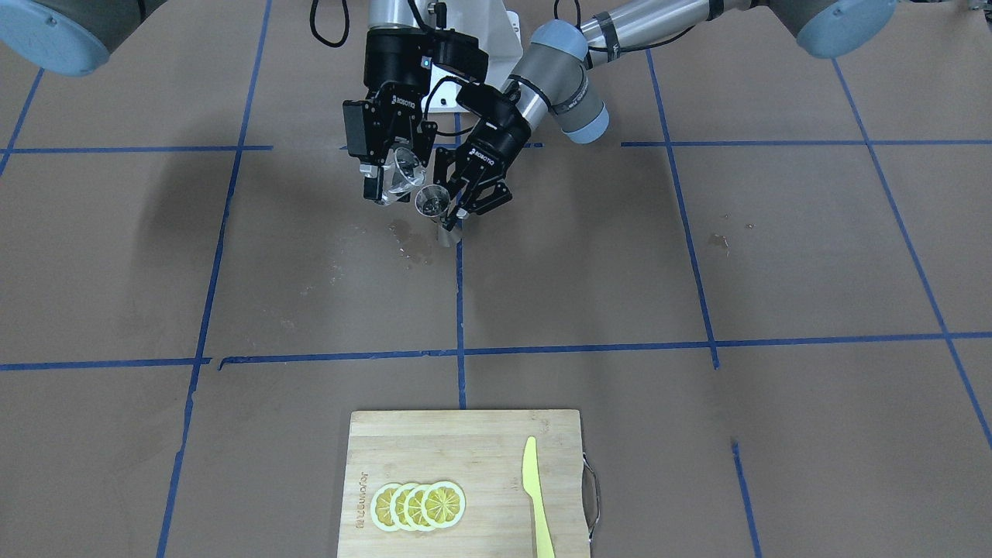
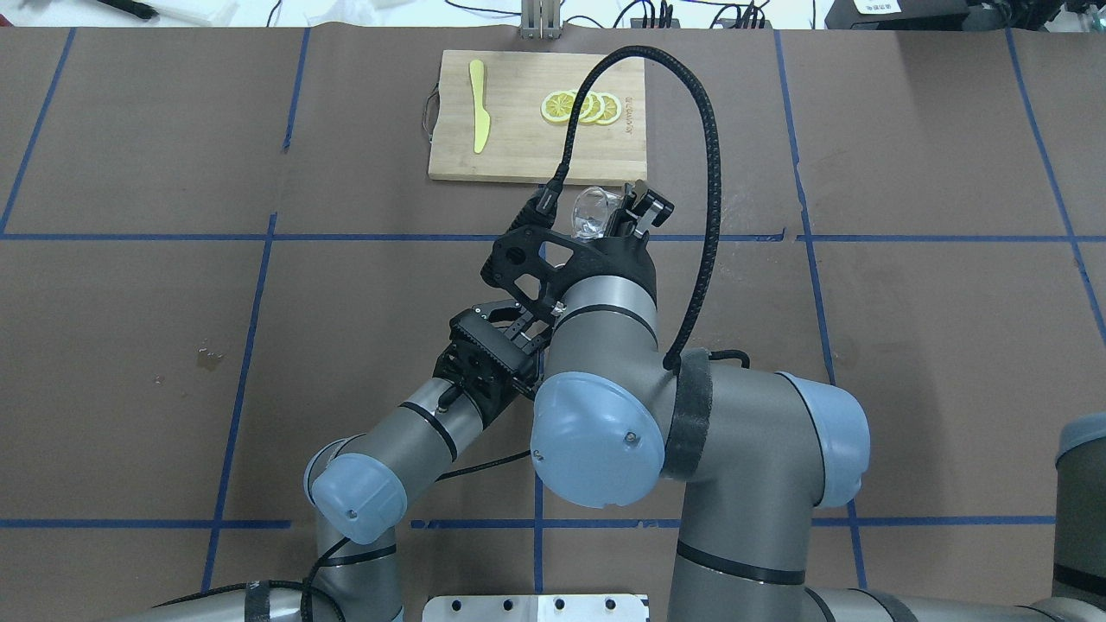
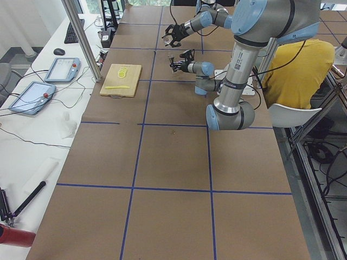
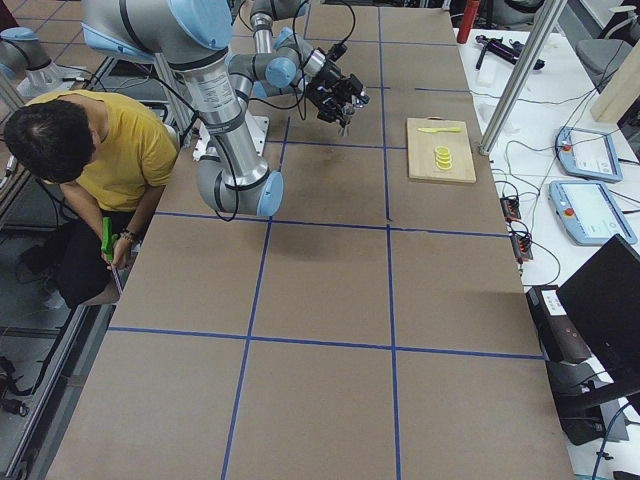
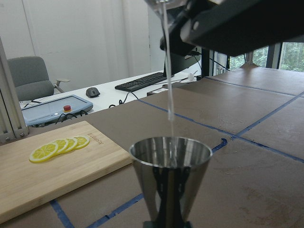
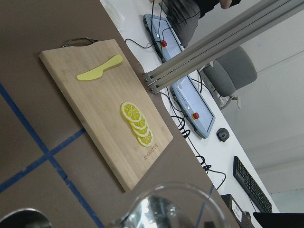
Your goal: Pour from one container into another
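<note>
- The steel jigger [image 5: 170, 180] is held upright above the bench [image 1: 697, 256], at the robot's end. A thin stream [image 5: 167, 76] drops into its mouth, so you are mid-pour.
- The clear glass [image 1: 403, 172] is tipped at the jigger's 10 o'clock in the front-facing view, just beside it.
- The right gripper [image 1: 394, 174] has its fingers closed on the glass. The left gripper [image 1: 456, 208] has its fingers drawn in narrow on the jigger's lower half.
- Next, I judge, you hold the jigger steady and roll the glass back upright before the jigger brims. A wet patch [image 1: 411, 242] on the bench beneath warns of spills.
- Fill level is hard to read, since the left wrist view sees the jigger side-on. Overhead, the right arm hides the jigger.
- The cutting board [image 1: 465, 480] lies well apart at 6 o'clock.
</note>
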You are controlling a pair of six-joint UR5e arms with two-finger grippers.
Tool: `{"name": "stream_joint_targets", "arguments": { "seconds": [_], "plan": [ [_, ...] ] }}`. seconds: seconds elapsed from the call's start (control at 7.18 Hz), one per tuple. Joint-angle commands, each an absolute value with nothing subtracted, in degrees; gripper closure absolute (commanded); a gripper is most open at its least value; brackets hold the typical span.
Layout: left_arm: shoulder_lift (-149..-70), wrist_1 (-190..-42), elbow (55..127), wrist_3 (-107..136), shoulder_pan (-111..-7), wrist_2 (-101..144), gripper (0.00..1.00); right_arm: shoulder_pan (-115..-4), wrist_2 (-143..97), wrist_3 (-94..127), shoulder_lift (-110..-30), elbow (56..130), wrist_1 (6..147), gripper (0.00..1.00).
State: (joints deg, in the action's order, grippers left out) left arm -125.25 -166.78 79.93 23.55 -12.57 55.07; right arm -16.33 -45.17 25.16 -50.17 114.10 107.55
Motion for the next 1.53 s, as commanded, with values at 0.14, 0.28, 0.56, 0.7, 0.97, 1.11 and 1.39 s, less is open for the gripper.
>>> {"name": "stream_joint_targets", "arguments": {
  "seconds": [0.14, 0.28, 0.56, 0.7, 0.97, 1.11, 1.39],
  "plan": [
    [-125.33, -166.82, 79.89, 23.47, -12.57, 55.11, 1.0, -16.0, -45.79, 37.56, -51.93, 114.52, 96.2, 0.84],
    [-125.25, -166.73, 80.15, 23.38, -12.57, 55.11, 1.0, -16.52, -48.92, 39.18, -52.9, 115.13, 92.76, 0.85],
    [-124.98, -166.73, 82.42, 20.06, -12.66, 55.11, 1.0, -18.27, -51.66, 44.16, -56.22, 119.07, 92.64, 0.86],
    [-124.81, -166.64, 83.66, 19.17, -12.83, 55.02, 1.0, -20.28, -55.07, 46.82, -59.03, 122.22, 92.64, 0.87],
    [-120.18, -167.42, 88.03, 19.25, -12.92, 49.77, 1.0, -22.05, -55.99, 47.02, -62.83, 125.5, 92.64, 0.87],
    [-116.67, -167.69, 91.63, 20.03, -13.01, 49.57, 1.0, -22.32, -56.25, 49.54, -65.1, 125.51, 92.64, 0.87],
    [-112.7, -173.72, 93.6, 20.13, -13.18, 46.43, 1.0, -22.76, -57.21, 55.43, -68.79, 125.68, 92.55, 0.88]
  ]
}}
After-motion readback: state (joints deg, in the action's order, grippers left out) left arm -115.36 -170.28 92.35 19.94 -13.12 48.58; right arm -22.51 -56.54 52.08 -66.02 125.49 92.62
